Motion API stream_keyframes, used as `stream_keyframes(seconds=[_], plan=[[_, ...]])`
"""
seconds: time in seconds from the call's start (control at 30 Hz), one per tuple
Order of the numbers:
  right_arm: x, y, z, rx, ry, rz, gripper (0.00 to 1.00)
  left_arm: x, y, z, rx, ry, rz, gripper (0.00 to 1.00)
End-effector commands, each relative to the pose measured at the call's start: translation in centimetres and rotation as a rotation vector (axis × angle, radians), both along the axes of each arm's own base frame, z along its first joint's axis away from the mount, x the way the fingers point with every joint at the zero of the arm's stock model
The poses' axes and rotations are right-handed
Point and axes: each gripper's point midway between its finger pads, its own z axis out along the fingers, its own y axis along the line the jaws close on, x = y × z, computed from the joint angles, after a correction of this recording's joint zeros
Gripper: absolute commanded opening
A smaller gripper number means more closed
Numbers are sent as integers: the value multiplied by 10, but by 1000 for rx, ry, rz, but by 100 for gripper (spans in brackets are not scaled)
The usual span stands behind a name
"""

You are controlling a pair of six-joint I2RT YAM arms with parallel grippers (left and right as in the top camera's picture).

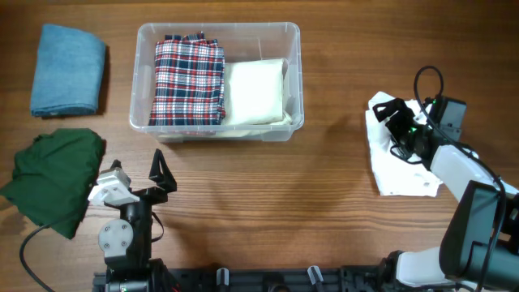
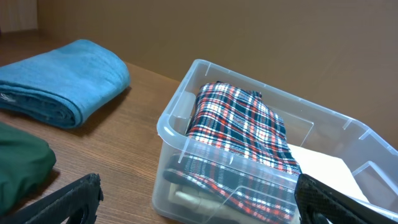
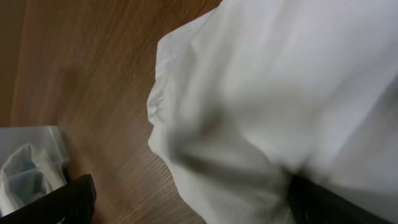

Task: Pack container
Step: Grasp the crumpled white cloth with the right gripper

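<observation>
On the desk (image 1: 324, 211), seen from overhead, a folded blue towel (image 1: 69, 70) is noted at 10 o'clock and a green garment (image 1: 57, 178) at 8 o'clock. The left hand (image 1: 136, 169) is found at 7 o'clock, fingers apart, nothing held. The container (image 1: 217, 132) is located at 12 o'clock, upright. A plaid cloth (image 1: 189, 79) and a cream cloth (image 1: 255, 91) are packed side by side inside. At 3 o'clock the right hand (image 1: 394, 126) is positioned over a white cloth (image 1: 401, 174), fingers apart; contact cannot be determined.
</observation>
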Motion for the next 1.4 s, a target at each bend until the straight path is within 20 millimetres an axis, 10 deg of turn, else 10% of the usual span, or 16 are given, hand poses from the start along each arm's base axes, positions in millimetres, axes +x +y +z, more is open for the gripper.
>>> stream_keyframes(seconds=[0.0, 0.33, 0.43, 0.8, 1.1, 1.37], plan=[[-2, 18, -12, 55, 63, 77, 100, 0, 1, -2, 17, 2, 4, 100], [21, 7, 117, -152, -120, 261, 100, 0, 1, -2, 17, 2, 4, 100], [6, -26, 137, -259, -115, 163, 100, 0, 1, -2, 17, 2, 4, 100], [-81, -156, 103, -241, 148, -220, 100, 0, 1, -2, 17, 2, 4, 100], [-71, -167, 48, -246, 227, -97, 100, 0, 1, -2, 17, 2, 4, 100], [-59, -137, 9, -129, 182, 148, 100, 0, 1, -2, 17, 2, 4, 100]])
